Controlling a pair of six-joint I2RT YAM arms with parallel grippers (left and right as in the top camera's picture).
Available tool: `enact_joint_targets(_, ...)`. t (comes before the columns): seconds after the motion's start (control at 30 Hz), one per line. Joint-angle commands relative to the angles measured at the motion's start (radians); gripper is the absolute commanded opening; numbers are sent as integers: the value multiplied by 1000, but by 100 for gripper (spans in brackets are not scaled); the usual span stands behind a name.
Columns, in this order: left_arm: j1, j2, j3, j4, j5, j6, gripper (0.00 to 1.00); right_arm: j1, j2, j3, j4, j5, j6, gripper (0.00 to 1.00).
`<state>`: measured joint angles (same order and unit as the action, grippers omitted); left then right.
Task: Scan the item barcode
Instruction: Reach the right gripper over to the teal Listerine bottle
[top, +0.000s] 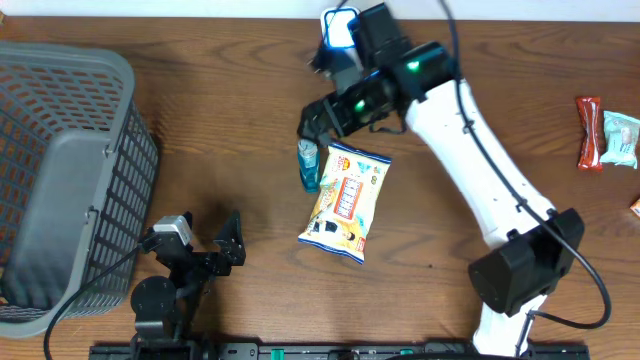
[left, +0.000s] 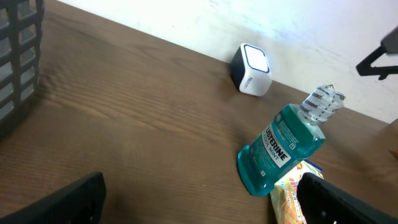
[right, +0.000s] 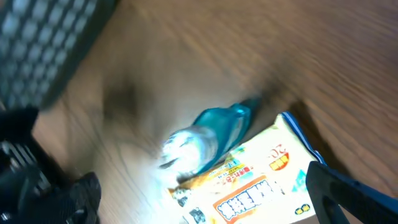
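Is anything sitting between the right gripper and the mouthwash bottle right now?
Nothing visible does. The right gripper hangs open close over the cap end of the mouthwash bottle. The snack bag lies against the bottle's side, not on top of it.

dark wood table (top: 220, 120), white wall (left: 186, 18) behind

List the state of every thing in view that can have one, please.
mouthwash bottle, standing upright, cap on
snack bag, lying flat, printed side up
scanner, face lit
basket, upright
left gripper, open, holding nothing
right gripper, open, above the mouthwash bottle
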<state>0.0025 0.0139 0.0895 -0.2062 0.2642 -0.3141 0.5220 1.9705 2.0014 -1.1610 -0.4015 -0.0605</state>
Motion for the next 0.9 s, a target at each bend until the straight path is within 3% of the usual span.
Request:
enact_joint_targets(0.0, -3, -3, -16, -21, 13, 2, 98, 41, -5, -2, -10, 57, -298, 99)
enact_joint_targets(0.07, -3, -3, -16, -21, 13, 2, 98, 66, -5, -2, -1, 126, -447, 99)
enact_joint_targets(0.23, -3, -3, -16, -21, 13, 2, 98, 91, -13, 0, 10, 259, -587, 99)
enact_joint_targets(0.5, -3, -3, -16, -21, 13, 2, 98, 74, -42, 0, -193, 130, -1114, 99)
enact_joint_targets(0.87, -3, -3, -16, -21, 13, 2, 98, -26, -6, 0, -223, -29, -1544, 99)
